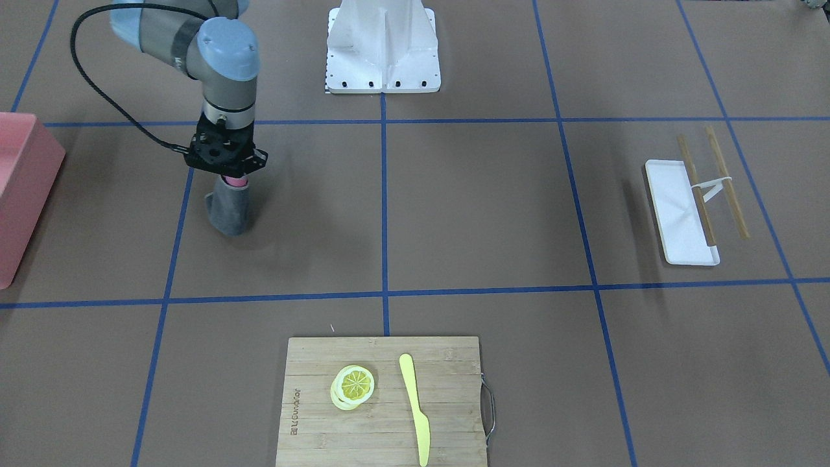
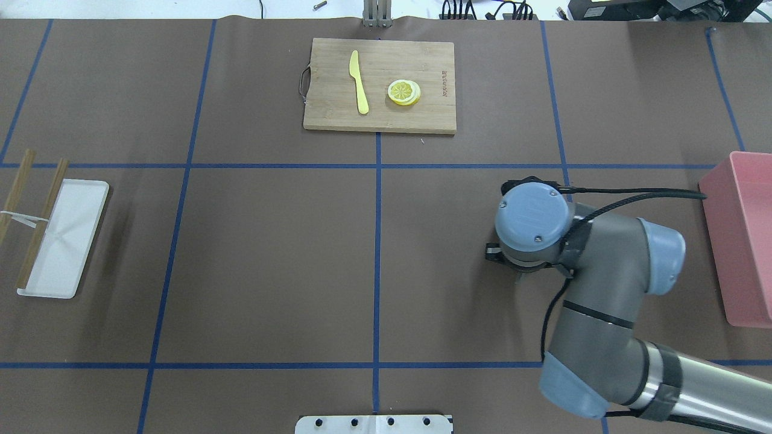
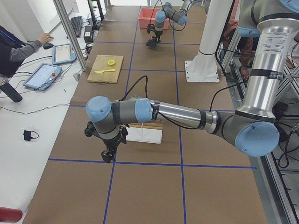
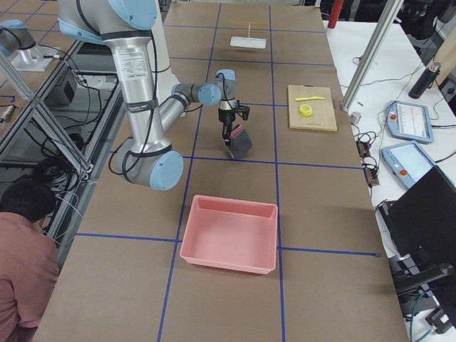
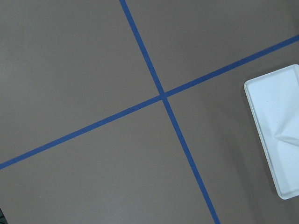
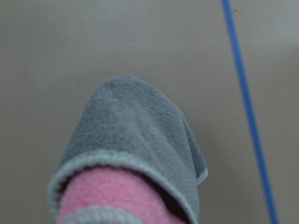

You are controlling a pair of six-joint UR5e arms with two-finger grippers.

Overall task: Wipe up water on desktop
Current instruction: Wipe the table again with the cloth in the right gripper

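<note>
Two-arm station at a brown table (image 1: pixel 486 214) crossed by blue tape lines (image 1: pixel 384 214) that form a grid of large rectangles. The right arm (image 1: pixel 220 52) points down at a slight tilt, and the right jaws are closed on the upper fold of a grey cloth (image 1: pixel 230 211) with a pink inner face. The cloth hangs directly below them as a loose cone. Its lower end lies at the table surface inside one grid rectangle, though actual contact cannot be confirmed. In the right wrist view, the cloth fills the lower centre and one tape line runs just beside it. A pink bin (image 2: pixel 742 241) stands on the table on the outer side of the right jaws, apart from them. A bamboo cutting board (image 1: pixel 382 402) lies well beyond the right jaws, away from the robot's base. It carries a lemon slice (image 1: pixel 355 384) and a yellow plastic knife (image 1: pixel 415 408) side by side, not touching. The left arm (image 3: pixel 177 112) reaches low over the table, and the left jaws hang above a tape crossing; their opening cannot be told. A white rectangular tray (image 5: pixel 275 130) lies just beside the left jaws. Two bamboo sticks (image 1: pixel 726 188) joined by a white clip rest at the tray, one across its edge and one on the table beyond it.
</note>
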